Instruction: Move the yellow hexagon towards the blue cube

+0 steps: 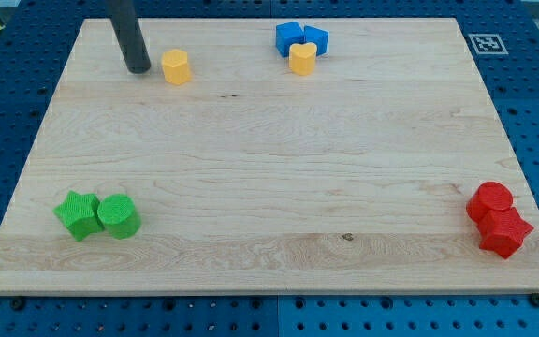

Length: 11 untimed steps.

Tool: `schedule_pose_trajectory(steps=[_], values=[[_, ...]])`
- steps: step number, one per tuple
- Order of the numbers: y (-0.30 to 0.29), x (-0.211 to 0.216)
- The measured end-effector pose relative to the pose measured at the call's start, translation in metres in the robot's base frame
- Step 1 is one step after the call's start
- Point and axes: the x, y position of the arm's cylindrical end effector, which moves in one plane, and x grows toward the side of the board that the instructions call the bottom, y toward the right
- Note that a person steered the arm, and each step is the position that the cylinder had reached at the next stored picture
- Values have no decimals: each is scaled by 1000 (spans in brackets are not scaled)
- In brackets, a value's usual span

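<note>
The yellow hexagon [176, 67] lies near the view's top left on the wooden board [269, 187]. My tip [139, 68] stands just to the hexagon's left, a small gap apart. The blue cube [289, 37] sits at the view's top centre, touching a second blue block [316, 39] on its right. A yellow heart-shaped block [301, 58] rests against the front of both blue blocks. The hexagon is well to the left of the blue cube.
A green star [78, 214] and a green cylinder [118, 215] touch at the view's bottom left. A red cylinder [489, 201] and a red star [505, 230] touch at the bottom right. A marker tag [486, 43] lies off the board's top right corner.
</note>
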Motion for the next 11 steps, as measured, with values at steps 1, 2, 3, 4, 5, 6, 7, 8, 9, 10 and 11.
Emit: schedule_pose_trajectory(steps=[1, 2, 3, 4, 5, 6, 7, 8, 9, 10, 11], values=[[63, 15], [122, 15], [115, 16], [63, 21], [46, 5], [62, -2], [92, -2], [126, -3], [152, -3], [176, -2], [178, -2]])
